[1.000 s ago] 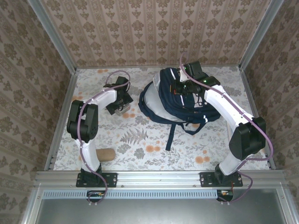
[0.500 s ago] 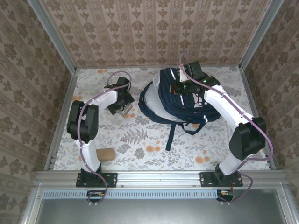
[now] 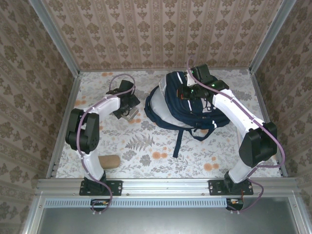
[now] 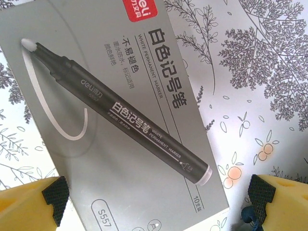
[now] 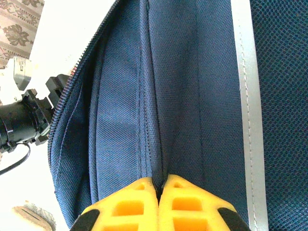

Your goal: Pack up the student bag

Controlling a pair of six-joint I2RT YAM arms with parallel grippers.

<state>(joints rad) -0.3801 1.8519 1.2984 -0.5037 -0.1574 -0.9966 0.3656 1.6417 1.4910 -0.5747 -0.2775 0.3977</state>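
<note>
Left fingers hang wide apart over one end of a grey marker box on the flowered bench; the box's long axis lies nearly square to the line between them, so they straddle its width; the student bag lies at far centre, just right of the box, its opened zip edge apparently facing left; right fingers are pinched together on a fold of its navy fabric; the left arm is nearer the box.

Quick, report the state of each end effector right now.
Left end effector: open, holding nothing, above the grey marker box.
Right end effector: shut, pinching a fold of the student bag.
</note>
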